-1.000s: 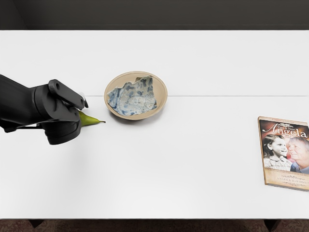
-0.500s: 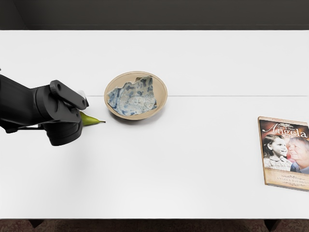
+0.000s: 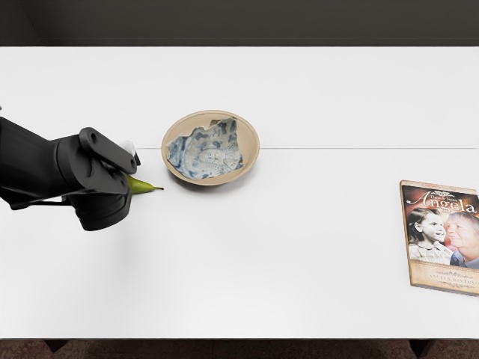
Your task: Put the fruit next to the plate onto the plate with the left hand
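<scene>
Head view, looking down at a slant on a white table [image 3: 299,254]. Near the middle, a little toward the far edge: a shallow tan plate [image 3: 251,143] with a mottled blue-and-white patch across its inside.

Just left of the plate, off its rim: a green pear [image 3: 142,186], lying sideways, narrow end and short stem pointing at the plate's near-left edge. Only that tapering end on show, with the fatter part hidden under the left hand [image 3: 101,187]. Not touching the plate, with a small strip of bare table between stem and rim. Unclear whether resting on the tabletop or raised slightly off it.

Further left of the plate, coming in from the picture's left edge: a black arm ending in the bulky black left hand, set right over the pear's wide end. Seen from above as one dark mass, with a small white patch at its top corner on the side toward the plate. Impossible to tell whether spread, pressed together or clamped on the pear, or whether touching the fruit or merely covering it.

Far right of the plate, well apart from it, at the table's right edge: a book [image 3: 443,235] lying flat, cover up, showing a girl and an older person under the title "Angela". Running right from the plate across the tabletop: a thin pale line.
</scene>
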Controlling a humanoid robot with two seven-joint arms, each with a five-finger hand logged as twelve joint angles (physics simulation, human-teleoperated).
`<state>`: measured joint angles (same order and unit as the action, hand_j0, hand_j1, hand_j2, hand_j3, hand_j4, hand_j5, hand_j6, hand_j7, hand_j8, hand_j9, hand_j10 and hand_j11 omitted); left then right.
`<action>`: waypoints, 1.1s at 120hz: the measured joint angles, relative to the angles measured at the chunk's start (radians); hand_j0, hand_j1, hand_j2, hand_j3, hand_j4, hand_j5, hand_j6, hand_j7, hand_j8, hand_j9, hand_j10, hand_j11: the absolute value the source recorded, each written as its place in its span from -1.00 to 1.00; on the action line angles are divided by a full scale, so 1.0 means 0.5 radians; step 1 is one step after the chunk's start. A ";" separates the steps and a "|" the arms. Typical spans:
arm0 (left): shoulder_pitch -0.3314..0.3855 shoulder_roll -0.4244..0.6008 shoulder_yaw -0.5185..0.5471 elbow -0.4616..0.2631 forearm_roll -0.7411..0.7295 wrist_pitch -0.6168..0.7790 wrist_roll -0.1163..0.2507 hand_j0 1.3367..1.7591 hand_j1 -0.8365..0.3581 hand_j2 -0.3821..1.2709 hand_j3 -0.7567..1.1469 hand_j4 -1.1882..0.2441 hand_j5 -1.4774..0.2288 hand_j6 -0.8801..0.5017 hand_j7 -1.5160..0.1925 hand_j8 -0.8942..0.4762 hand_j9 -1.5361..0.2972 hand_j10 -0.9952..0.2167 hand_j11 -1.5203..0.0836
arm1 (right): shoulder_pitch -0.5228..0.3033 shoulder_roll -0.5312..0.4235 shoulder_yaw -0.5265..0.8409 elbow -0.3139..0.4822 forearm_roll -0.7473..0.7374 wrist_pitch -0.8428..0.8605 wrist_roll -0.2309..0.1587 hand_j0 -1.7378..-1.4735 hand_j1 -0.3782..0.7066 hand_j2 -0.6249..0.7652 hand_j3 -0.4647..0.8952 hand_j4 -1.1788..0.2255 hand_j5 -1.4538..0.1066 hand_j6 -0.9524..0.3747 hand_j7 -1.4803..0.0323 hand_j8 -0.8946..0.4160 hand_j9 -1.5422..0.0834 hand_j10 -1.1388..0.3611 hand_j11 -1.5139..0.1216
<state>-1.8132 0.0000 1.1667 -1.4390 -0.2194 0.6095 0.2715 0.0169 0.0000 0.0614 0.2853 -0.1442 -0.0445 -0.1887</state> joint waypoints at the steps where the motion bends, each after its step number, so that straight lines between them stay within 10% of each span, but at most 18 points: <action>1: 0.001 0.000 0.000 0.000 0.000 0.000 0.000 0.52 0.21 -0.44 -0.20 0.12 0.14 -0.29 0.18 -0.26 0.13 0.00 0.27 | 0.000 0.000 0.000 0.000 0.000 0.000 0.000 -0.40 -0.95 -0.10 -0.32 0.68 0.86 0.44 0.96 0.37 0.90 0.52 0.85; 132: 0.040 0.000 0.007 -0.006 0.015 0.003 -0.009 0.52 0.07 -0.43 -0.20 0.02 0.04 -0.38 0.08 -0.36 0.03 -0.11 0.16 | 0.000 0.000 0.000 0.000 0.000 0.000 0.000 -0.40 -0.95 -0.10 -0.32 0.68 0.86 0.44 0.96 0.37 0.90 0.52 0.85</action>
<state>-1.7932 0.0000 1.1704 -1.4419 -0.2118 0.6109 0.2669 0.0169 0.0000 0.0614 0.2853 -0.1442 -0.0445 -0.1887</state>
